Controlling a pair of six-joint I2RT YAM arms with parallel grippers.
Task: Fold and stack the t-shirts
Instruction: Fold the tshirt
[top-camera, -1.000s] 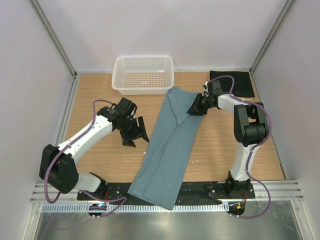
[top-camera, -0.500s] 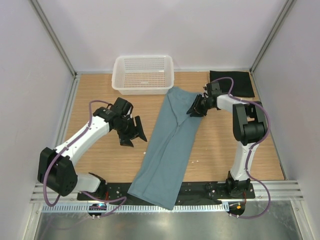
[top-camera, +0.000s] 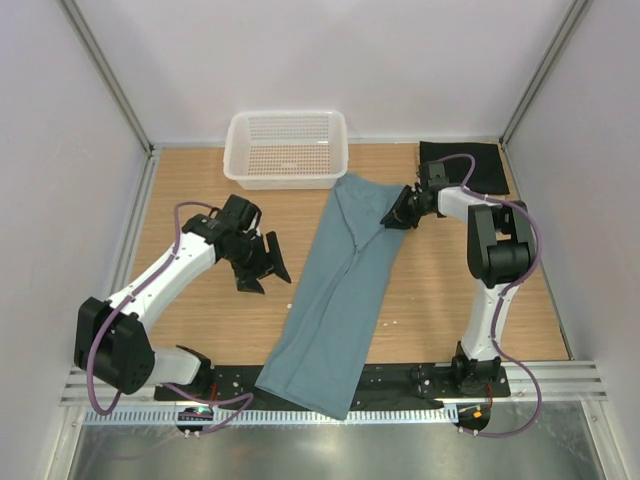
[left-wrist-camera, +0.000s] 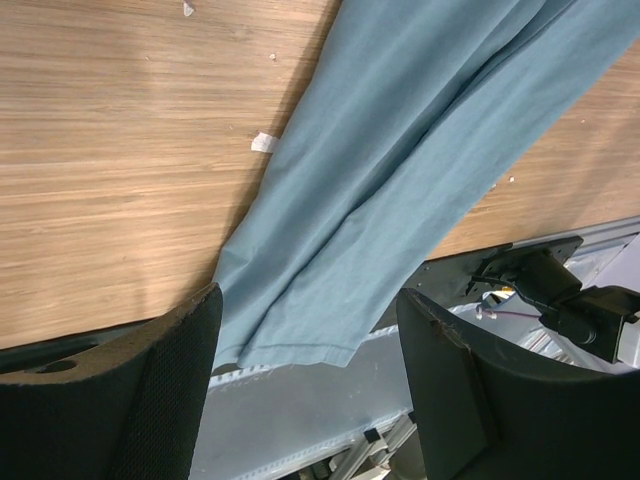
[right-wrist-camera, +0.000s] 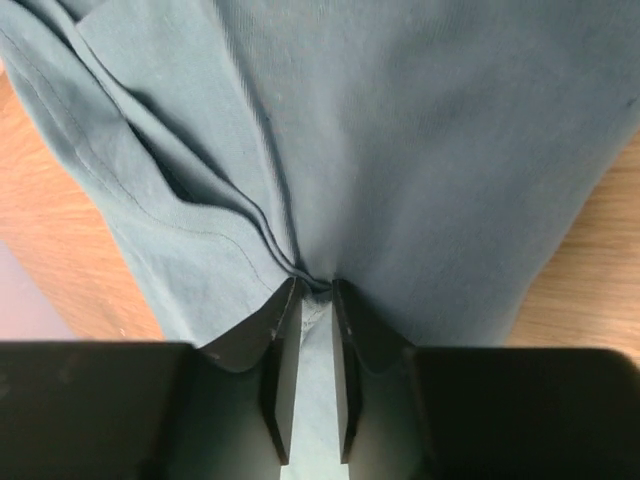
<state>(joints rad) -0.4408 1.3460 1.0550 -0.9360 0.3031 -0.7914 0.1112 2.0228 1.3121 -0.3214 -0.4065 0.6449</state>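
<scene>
Right wrist view: the right gripper (right-wrist-camera: 312, 292) is pinching a fold of the teal t-shirt (right-wrist-camera: 420, 150) — the left gripper (top-camera: 265, 272) is hovering wide open, holding nothing

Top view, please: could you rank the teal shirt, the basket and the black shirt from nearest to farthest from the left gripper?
1. The teal shirt, just right of the left gripper.
2. The basket, farther back.
3. The black shirt, in the far right corner.
</scene>
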